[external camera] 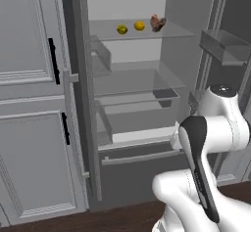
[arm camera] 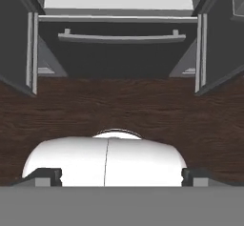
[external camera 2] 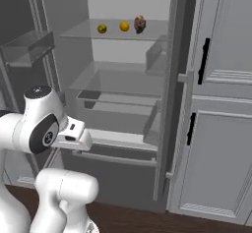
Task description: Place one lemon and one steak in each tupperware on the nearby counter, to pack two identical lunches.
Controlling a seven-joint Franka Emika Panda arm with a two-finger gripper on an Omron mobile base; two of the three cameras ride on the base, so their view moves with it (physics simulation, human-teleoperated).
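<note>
Two lemons lie on the top glass shelf of the open fridge, a dull yellow one [external camera: 122,29] [external camera 2: 102,28] and an orange-yellow one [external camera: 139,25] [external camera 2: 124,26]. A brownish-red steak [external camera: 157,23] [external camera 2: 140,23] with pale edges sits just beside them on the same shelf. My gripper [arm camera: 121,176] hangs low in front of the fridge, far below that shelf. It is open, its dark fingertips [arm camera: 47,175] wide apart with nothing between them. The tupperwares and the counter are out of view.
Both fridge doors stand open, with door bins [external camera: 223,45] [external camera 2: 27,47] to the sides. Lower glass shelves and a bottom drawer with a bar handle [arm camera: 121,37] face me. Tall grey panelled cabinets [external camera: 29,104] [external camera 2: 221,104] flank the fridge. Below is a dark wood floor [arm camera: 119,106].
</note>
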